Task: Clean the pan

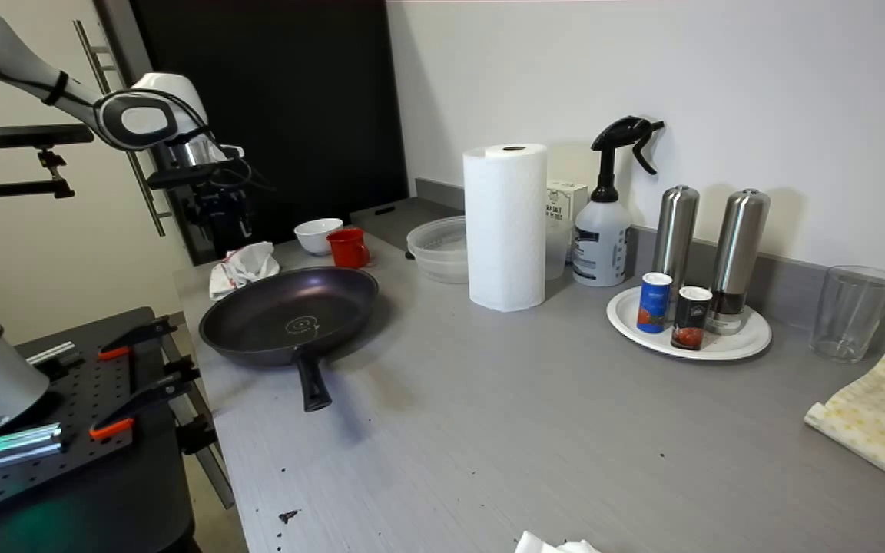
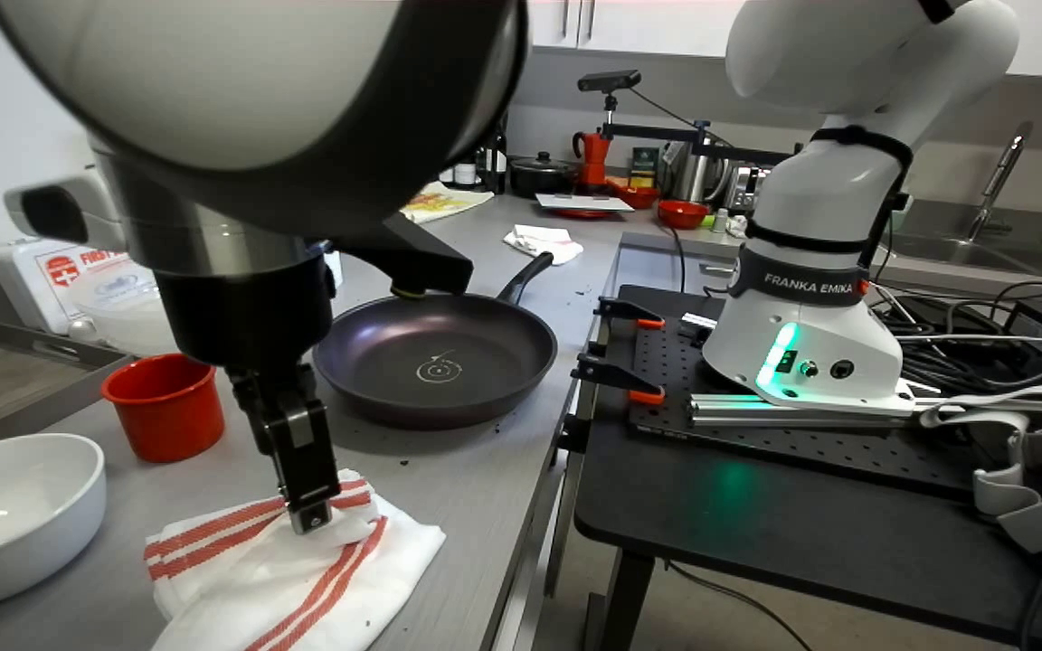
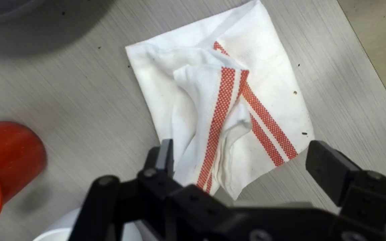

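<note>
The tool (image 3: 241,155) has its jaws spread wide with nothing gripped, over a red-striped dish towel (image 3: 206,93) crumpled on the surface (image 3: 92,90). Neither tip brushes the cloth. The step in hand looks like picking up this towel for wiping. To do it well, bring the jaws down astride the raised folds near its middle, low enough to catch several layers without grinding into the surface, then close firmly and lift straight up. A thick wad would keep the tips off whatever is wiped later. Dark specks (image 3: 304,133) lie on one flap, best kept out of the wiping face.

Near the towel stand a white bowl (image 2: 42,547), no contents in view, and a red mug (image 2: 168,425), its bottom hidden; a sideways swing could knock either. The frying pan (image 2: 435,362), the thing to clean, rests on the surface just past the towel, handle pointing away, a pale printed mark on its floor. Farther off are a clear plastic tub (image 1: 442,257) and a spray bottle (image 1: 602,238), neither's contents readable. Beyond, a white plate (image 1: 754,338) bears two small shakers (image 1: 654,303) and two steel mills (image 1: 742,230). A drinking glass (image 1: 857,315) stands last, seemingly unfilled.
</note>
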Tool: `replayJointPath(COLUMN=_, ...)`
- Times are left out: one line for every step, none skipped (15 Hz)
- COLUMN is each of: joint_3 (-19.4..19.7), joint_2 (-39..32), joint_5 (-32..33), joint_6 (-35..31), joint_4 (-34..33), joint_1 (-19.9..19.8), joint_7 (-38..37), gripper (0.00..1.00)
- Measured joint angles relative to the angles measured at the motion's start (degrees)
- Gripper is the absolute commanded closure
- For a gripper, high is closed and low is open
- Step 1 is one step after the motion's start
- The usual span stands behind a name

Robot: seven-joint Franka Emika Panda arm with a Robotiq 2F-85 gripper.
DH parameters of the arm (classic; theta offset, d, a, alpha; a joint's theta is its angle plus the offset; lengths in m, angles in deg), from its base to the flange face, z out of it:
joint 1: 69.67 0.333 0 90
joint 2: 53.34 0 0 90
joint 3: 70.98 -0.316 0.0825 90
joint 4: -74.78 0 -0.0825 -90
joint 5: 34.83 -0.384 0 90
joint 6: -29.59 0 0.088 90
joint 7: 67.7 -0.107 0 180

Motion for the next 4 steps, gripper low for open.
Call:
replayJointPath(joint_3=0.8, joint_2=-0.4, joint_5=0.7, joint_6=-0.1, joint_4=0.3, joint_1=0.7, joint_7=-0.7, gripper=0.00)
replayJointPath(joint_3=1.5, joint_2=-0.8, joint_5=1.3, joint_6=-0.2, joint_4=0.6, joint_1=1.1, joint_7=-1.3, gripper=0.00)
replayJointPath(joint_3=1.6, joint_2=-1.2, joint_5=1.6, joint_6=-0.2, joint_4=0.7, joint_1=1.2, joint_7=-1.3, gripper=0.00)
replayJointPath(joint_3=1.3, joint_2=-1.4, joint_5=1.7, joint_6=-0.3, joint_4=0.7, joint_1=0.9, joint_7=-1.3, gripper=0.00)
